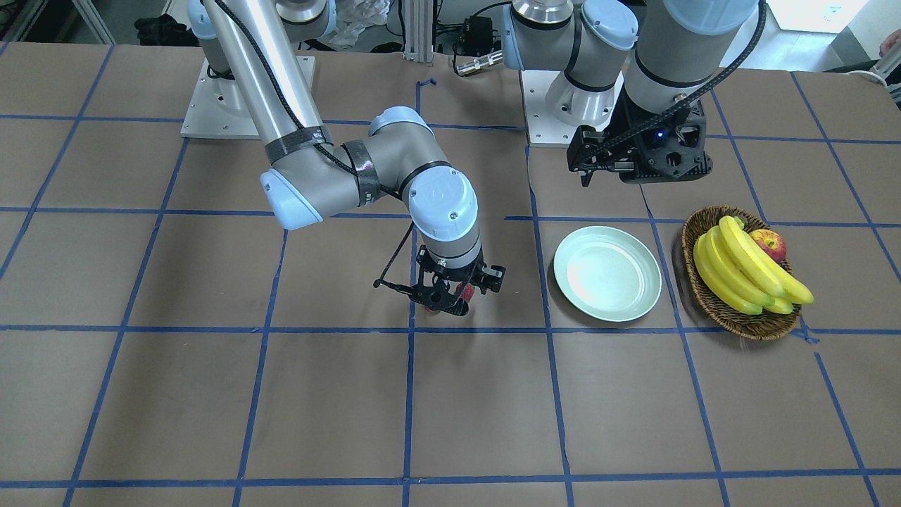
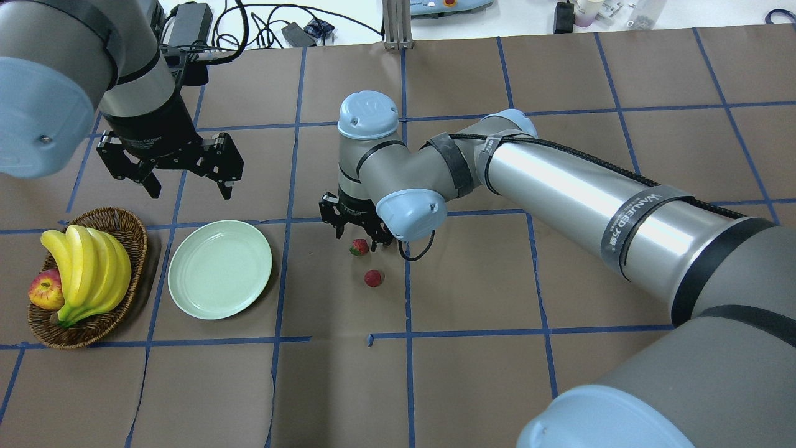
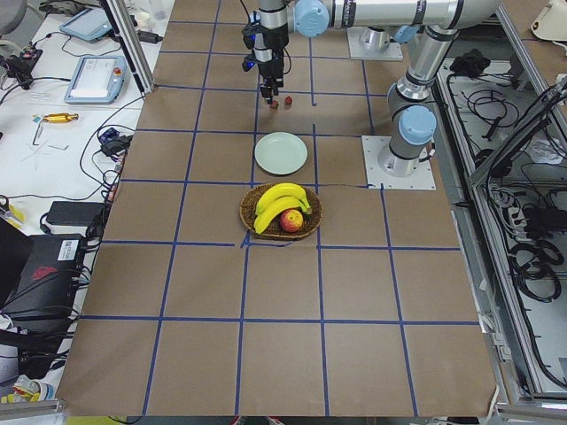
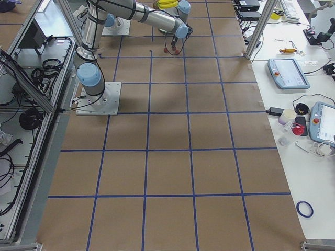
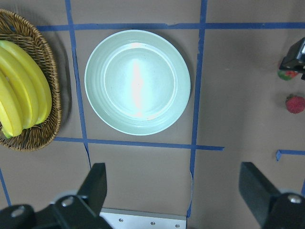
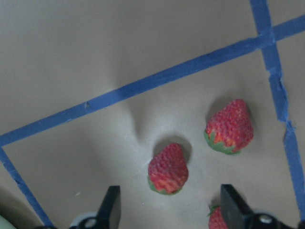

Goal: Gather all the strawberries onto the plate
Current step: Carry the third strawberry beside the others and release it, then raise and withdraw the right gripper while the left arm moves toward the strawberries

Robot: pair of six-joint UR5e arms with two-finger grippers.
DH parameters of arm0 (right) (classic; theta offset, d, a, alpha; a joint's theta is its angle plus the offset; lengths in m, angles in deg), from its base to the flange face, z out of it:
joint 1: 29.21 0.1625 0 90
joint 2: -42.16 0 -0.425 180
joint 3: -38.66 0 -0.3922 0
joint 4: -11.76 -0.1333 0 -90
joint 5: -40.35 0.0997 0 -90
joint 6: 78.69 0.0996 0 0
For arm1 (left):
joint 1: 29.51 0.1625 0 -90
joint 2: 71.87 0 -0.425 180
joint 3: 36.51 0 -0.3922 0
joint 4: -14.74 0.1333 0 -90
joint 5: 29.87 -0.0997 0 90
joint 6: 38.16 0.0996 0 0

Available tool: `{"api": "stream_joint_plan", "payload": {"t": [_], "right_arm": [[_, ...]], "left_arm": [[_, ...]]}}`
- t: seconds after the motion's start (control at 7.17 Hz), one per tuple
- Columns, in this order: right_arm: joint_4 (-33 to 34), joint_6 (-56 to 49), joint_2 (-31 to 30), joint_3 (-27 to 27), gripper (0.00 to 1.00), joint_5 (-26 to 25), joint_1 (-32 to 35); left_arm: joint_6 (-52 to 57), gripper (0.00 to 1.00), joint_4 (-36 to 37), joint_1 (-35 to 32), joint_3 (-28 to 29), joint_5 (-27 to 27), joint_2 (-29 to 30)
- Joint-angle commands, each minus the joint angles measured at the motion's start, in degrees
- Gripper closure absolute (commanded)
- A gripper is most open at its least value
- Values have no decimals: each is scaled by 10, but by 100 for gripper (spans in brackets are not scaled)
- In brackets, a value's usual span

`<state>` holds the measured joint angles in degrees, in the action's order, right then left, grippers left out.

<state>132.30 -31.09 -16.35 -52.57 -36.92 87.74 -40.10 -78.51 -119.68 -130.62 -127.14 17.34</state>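
Note:
Three strawberries lie close together on the table in the right wrist view: one in the middle (image 6: 168, 169), one to its right (image 6: 229, 126), and one cut off by the bottom edge (image 6: 217, 217). The overhead view shows two, one (image 2: 359, 247) at the gripper and one (image 2: 373, 278) nearer the robot. My right gripper (image 2: 356, 235) is open and low over them, its fingers (image 6: 112, 206) either side of the cut-off strawberry. The pale mint plate (image 2: 186, 298) is empty, left of the strawberries. My left gripper (image 2: 186, 183) is open and empty, raised behind the plate (image 5: 137, 81).
A brown wicker basket (image 2: 121, 219) with bananas (image 2: 87, 267) and a red-yellow apple (image 2: 45, 290) stands to the left of the plate. Blue tape lines grid the brown table. The arm bases (image 1: 246, 98) are bolted at the robot's side.

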Motion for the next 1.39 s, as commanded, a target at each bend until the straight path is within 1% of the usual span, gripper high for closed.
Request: {"api": "stream_joint_plan", "payload": {"t": [0.0,0.14,0.28,0.42,0.56,0.7,0.84,0.98,1.12,1.25], "right_arm": [[-6,-1,-39,5,0,-9,0],[-47,-27,-68,10,0,-28,-8],[-104,-88,-103,15,0,-69,-22],[-129,-149,-138,16,0,-78,-59],[-200,-221,-176,17,0,-94,-101],[-238,-303,-209,18,0,-159,-136],[-266,-319,-225,18,0,-200,-165],[-288,-322,-245,19,0,-206,-183],[-305,-347,-260,19,0,-216,-195],[-309,-375,-273,19,0,-216,-208]], "left_arm": [[0,0,0,0,0,1,0],[0,0,0,0,1,2,0],[0,0,1,0,2,18,0],[0,0,1,0,3,33,1],[1,0,2,-1,4,30,4],[2,0,3,-3,4,27,6],[4,0,17,-24,3,24,9],[1,0,31,-53,2,24,14],[1,0,45,-72,0,24,15],[-17,0,64,-76,-1,28,18]]}}
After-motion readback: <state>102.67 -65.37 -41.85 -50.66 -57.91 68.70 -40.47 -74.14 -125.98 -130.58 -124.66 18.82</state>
